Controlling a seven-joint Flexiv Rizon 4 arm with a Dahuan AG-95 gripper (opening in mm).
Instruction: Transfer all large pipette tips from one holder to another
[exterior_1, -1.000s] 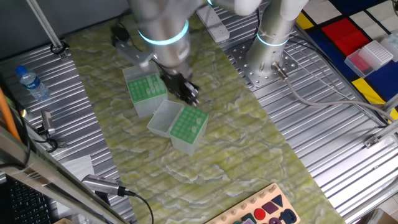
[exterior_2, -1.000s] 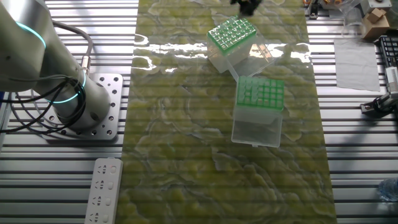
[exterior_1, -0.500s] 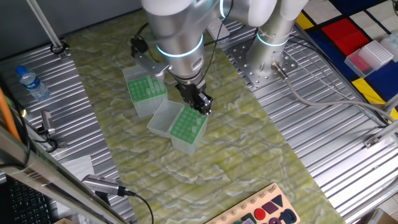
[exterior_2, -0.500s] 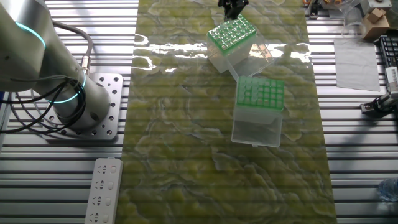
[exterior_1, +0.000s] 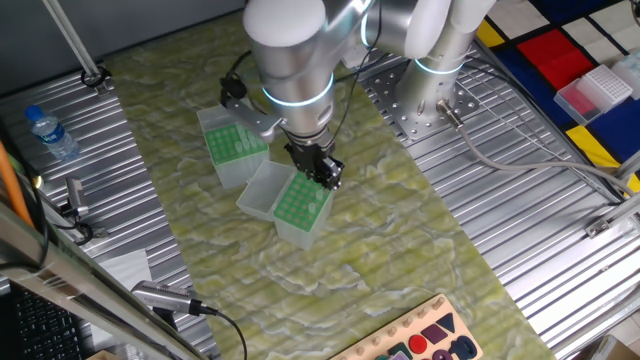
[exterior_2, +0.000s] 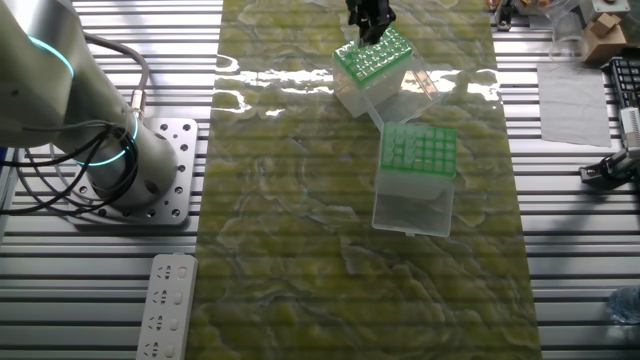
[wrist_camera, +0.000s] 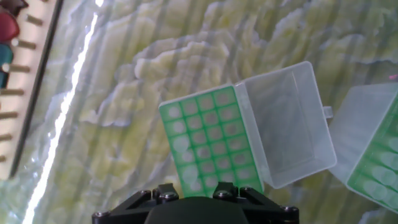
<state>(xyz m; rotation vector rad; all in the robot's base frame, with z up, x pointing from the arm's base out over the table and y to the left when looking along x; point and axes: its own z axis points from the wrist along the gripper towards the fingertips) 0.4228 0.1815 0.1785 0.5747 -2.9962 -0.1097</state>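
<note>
Two clear holders with green grid racks sit on the mottled green mat. The nearer holder has its clear lid swung open; pale mint round tops of the large pipette tips show in its grid. The second holder shows paler tips along one side. My gripper hangs just above the nearer holder's edge. In the hand view only the gripper's black body shows, so the fingertips and anything between them are hidden.
The arm's base is bolted to the ribbed metal table beside the mat. A water bottle, a power strip, a wooden board with coloured shapes and coloured boxes lie around the edges.
The gripper has shifted slightly beside the holder with the open lid and come down closer to its rack. Neither holder has moved.
</note>
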